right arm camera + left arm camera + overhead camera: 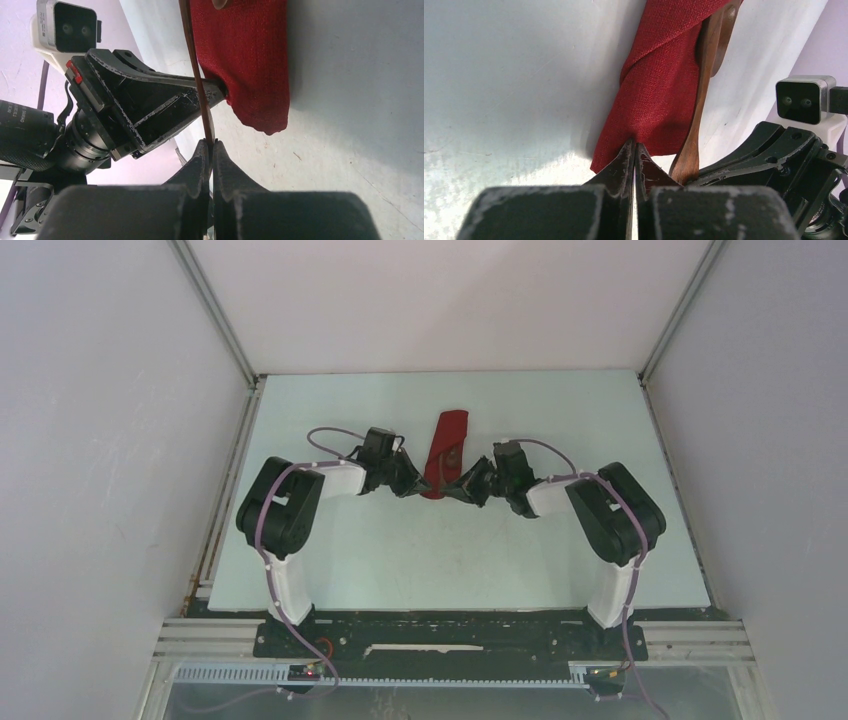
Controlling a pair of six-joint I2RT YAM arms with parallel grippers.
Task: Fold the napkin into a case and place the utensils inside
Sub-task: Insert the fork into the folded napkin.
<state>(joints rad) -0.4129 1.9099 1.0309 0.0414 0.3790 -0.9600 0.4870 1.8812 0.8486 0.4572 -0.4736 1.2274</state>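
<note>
The napkin is folded into a narrow dark red case [447, 445] lying mid-table, also seen in the left wrist view [659, 90] and the right wrist view [250, 60]. My left gripper [412, 485] [634, 147] is shut, pinching the case's near end. My right gripper [464, 486] [211, 145] is shut on the handle of a brown wooden utensil [197, 80] [701, 100], which runs along the case's edge with its far end tucked under the cloth. I cannot tell whether it is the fork or the spoon. The other utensil is only partly visible, beside the held one.
The two grippers meet tip to tip at the case's near end; the right gripper shows in the left wrist view [769, 155] and the left one in the right wrist view [150, 110]. The pale table [400, 560] is walled on three sides.
</note>
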